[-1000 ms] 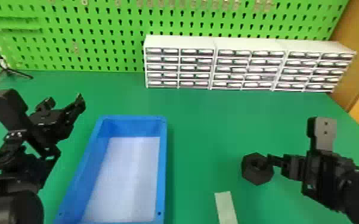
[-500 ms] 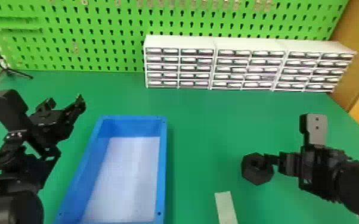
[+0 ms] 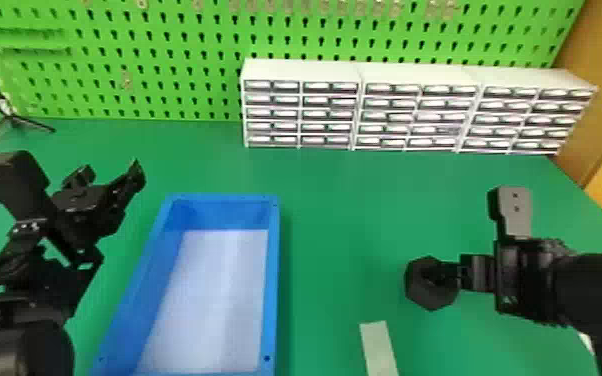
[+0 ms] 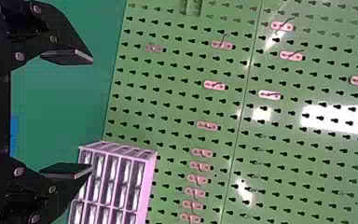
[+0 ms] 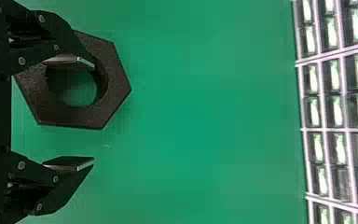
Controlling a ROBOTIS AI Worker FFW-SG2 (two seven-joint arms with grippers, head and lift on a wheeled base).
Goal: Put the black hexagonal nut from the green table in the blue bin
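Flat black fingers (image 5: 74, 162) of the right gripper (image 3: 452, 272) stand wide apart, one overlapping the central hole of the black hexagonal nut (image 3: 427, 298), the other beside it. The nut lies on the green tabletop (image 3: 335, 220), right of the open blue rectangular bin (image 3: 272, 275). The left gripper (image 3: 110, 174), its fingers likewise wide, is positioned left of the bin.

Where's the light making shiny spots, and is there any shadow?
Left wrist view: white glare patches on the green pegboard. Head view: a soft, darker shadow on the green table along the blue bin's right side. Right wrist view: thin bright edges on the right tool's fingertips.
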